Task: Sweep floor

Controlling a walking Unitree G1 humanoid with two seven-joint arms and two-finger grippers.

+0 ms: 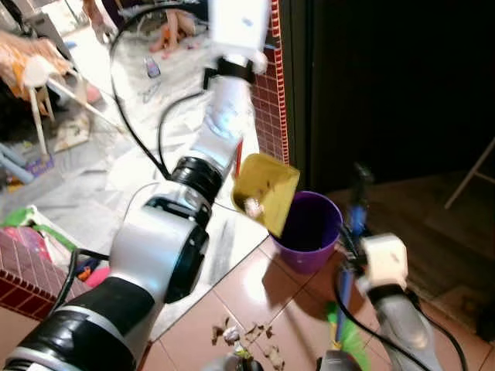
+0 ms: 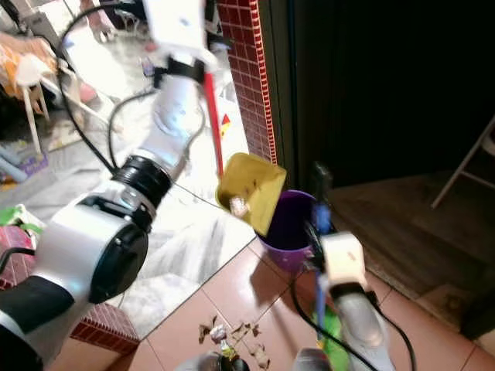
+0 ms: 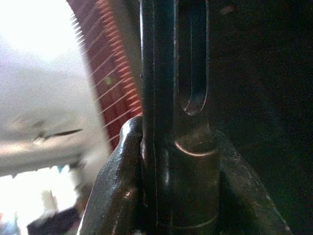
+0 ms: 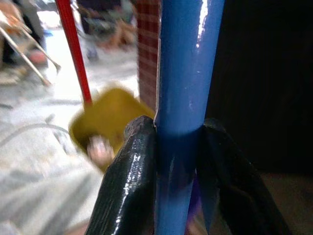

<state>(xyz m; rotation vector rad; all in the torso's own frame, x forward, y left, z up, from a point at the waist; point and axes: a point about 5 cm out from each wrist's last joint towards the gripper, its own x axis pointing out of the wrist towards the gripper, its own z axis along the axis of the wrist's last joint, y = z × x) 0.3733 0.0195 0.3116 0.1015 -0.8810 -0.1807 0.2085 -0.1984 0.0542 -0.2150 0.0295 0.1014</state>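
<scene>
Left gripper (image 3: pixel 171 196) is clamping the red-handled yellow plastic dustpan (image 1: pixel 265 191) – light, rigid – tipping over the purple plastic bin (image 1: pixel 308 232); right gripper (image 4: pixel 178 166) is gripping the slick blue metal broom pole (image 4: pixel 186 68) mid-shaft.

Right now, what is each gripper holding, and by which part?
The left gripper is shut on the dustpan handle, near its top end. The right gripper is shut on the broom, on its blue pole.

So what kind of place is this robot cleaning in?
Probably a home's doorway or porch: a terracotta tile floor, a red brick pillar, and a white plastic chair in a cluttered room.
</scene>
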